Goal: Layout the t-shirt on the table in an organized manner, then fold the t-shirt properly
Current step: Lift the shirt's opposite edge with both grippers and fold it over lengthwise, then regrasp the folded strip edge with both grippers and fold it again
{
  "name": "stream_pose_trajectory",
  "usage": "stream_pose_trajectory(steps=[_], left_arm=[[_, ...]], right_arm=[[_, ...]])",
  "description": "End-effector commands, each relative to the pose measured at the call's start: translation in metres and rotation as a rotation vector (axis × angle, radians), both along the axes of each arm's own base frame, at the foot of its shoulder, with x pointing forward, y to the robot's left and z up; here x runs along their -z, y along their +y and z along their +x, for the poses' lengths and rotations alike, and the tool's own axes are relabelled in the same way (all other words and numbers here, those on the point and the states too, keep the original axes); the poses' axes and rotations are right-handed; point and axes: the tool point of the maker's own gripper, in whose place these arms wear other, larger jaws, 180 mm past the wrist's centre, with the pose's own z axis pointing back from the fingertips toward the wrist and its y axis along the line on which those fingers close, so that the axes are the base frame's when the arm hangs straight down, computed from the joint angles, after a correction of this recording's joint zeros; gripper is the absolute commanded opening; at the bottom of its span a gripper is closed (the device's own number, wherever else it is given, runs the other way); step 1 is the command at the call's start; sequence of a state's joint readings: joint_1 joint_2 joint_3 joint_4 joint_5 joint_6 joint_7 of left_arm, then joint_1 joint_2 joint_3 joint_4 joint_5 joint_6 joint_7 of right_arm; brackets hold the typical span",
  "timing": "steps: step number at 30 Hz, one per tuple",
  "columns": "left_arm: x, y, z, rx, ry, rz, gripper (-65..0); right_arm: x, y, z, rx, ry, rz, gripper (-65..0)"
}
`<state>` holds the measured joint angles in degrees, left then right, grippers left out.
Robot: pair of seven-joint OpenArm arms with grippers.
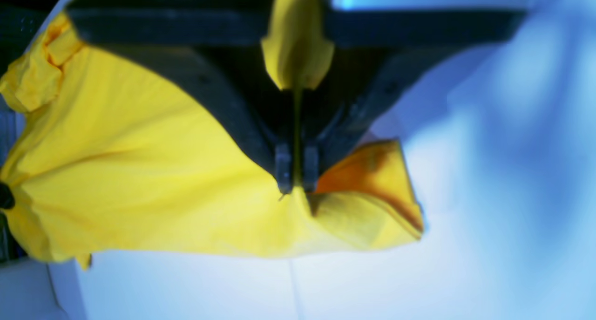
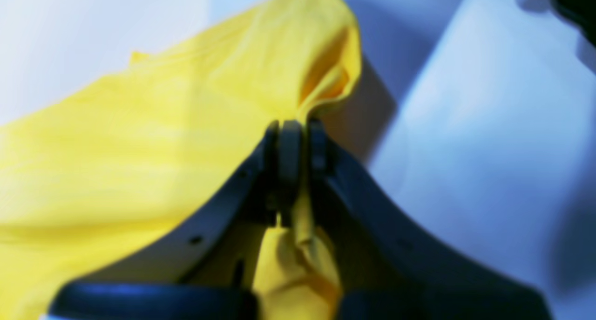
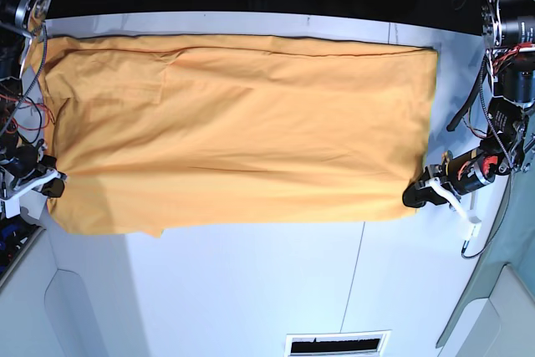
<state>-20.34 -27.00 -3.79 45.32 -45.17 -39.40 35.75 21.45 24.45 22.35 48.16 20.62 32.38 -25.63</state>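
The orange-yellow t-shirt [image 3: 242, 131] lies spread in a wide rectangle across the far half of the white table [image 3: 251, 290]. At its near right corner my left gripper [image 3: 415, 194] is shut on the cloth. The left wrist view shows the left gripper [image 1: 296, 185] with its jaws pinched on the t-shirt [image 1: 139, 171], and a fold of cloth bunches up between the fingers. At the shirt's near left corner my right gripper [image 3: 52, 186] is shut too. In the right wrist view the right gripper [image 2: 298, 129] clamps the t-shirt [image 2: 116, 147] at a puckered edge.
A thin dark seam [image 3: 355, 277] runs across the table's near part. A slotted vent [image 3: 337, 344] sits at the front edge. Arm bases with loose cables stand at the left [image 3: 17, 106] and right [image 3: 506, 81] sides. Beyond the far edge it is dark.
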Motion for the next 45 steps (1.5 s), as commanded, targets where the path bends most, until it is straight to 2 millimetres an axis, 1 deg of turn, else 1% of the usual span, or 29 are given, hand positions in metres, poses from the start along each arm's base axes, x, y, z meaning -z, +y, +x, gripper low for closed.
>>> stream_pose_trajectory(steps=[1, 4, 7, 11, 13, 16, 17, 18, 22, 25, 28, 31, 34, 37, 39, 41, 42, 44, 45], left_arm=[[-0.021, 0.009, 0.006, 0.009, -0.064, 0.017, -65.0], [-0.031, 0.005, -0.012, 0.07, -0.102, 0.064, -65.0], [-0.033, 0.0, -0.031, 0.123, -0.114, 0.103, -65.0], [-0.019, -0.004, -0.053, 0.142, -0.077, 0.106, -65.0], [-0.014, -0.007, -0.058, 0.144, -0.063, 0.1, -65.0], [-0.01, -0.012, -0.06, 0.148, -0.057, 0.095, -65.0], [-0.009, -0.014, -0.06, 0.148, -0.057, 0.093, -65.0], [-0.009, -0.015, -0.06, 0.149, -0.057, 0.09, -65.0], [-0.005, -0.013, -0.063, 0.159, -0.045, 0.117, -65.0], [-0.004, -0.013, -0.063, 0.161, -0.042, 0.124, -65.0], [-0.004, -0.013, -0.063, 0.161, -0.043, 0.124, -65.0], [-0.004, -0.013, -0.063, 0.161, -0.042, 0.124, -65.0], [-0.003, -0.013, -0.064, 0.161, -0.04, 0.124, -65.0], [-0.003, -0.013, -0.064, 0.161, -0.041, 0.123, -65.0], [-0.003, -0.013, -0.064, 0.161, -0.041, 0.123, -65.0], [-0.003, -0.013, -0.064, 0.161, -0.041, 0.122, -65.0], [-0.003, -0.013, -0.064, 0.161, -0.041, 0.122, -65.0], [-0.004, -0.013, -0.063, 0.16, -0.042, 0.122, -65.0], [-0.004, -0.013, -0.063, 0.16, -0.044, 0.122, -65.0]], right_arm=[[-0.026, -0.018, 0.005, 0.006, -0.075, -0.033, -65.0], [-0.022, -0.027, -0.021, -0.016, -0.049, -0.084, -65.0], [-0.011, -0.032, -0.047, -0.022, -0.011, -0.112, -65.0], [0.013, -0.034, -0.079, 0.004, 0.055, -0.092, -65.0], [0.024, -0.033, -0.092, 0.014, 0.084, -0.09, -65.0], [0.026, -0.036, -0.096, 0.04, 0.074, -0.094, -37.1], [0.023, -0.04, -0.093, 0.056, 0.049, -0.1, -30.5], [0.019, -0.045, -0.091, 0.077, 0.031, -0.109, -27.1], [0.003, -0.054, -0.074, 0.121, -0.025, -0.114, -26.6], [-0.014, -0.054, -0.053, 0.133, -0.078, -0.103, -26.6], [-0.033, -0.052, -0.027, 0.139, -0.137, -0.088, -26.6], [-0.042, -0.047, -0.004, 0.15, -0.167, -0.065, -26.7], [-0.037, -0.04, 0.017, 0.167, -0.172, -0.027, -26.7], [-0.022, -0.029, 0.033, 0.156, -0.146, -0.013, -26.7], [-0.011, -0.015, 0.039, 0.116, -0.115, 0.003, -26.8], [0.001, 0.0, 0.038, 0.059, -0.072, 0.003, -27.2], [0.007, 0.006, 0.037, 0.037, -0.053, -0.004, -29.9], [0.017, 0.014, 0.032, 0.019, -0.017, -0.032, -40.7], [0.02, 0.018, 0.032, 0.004, -0.008, -0.039, -47.3]])
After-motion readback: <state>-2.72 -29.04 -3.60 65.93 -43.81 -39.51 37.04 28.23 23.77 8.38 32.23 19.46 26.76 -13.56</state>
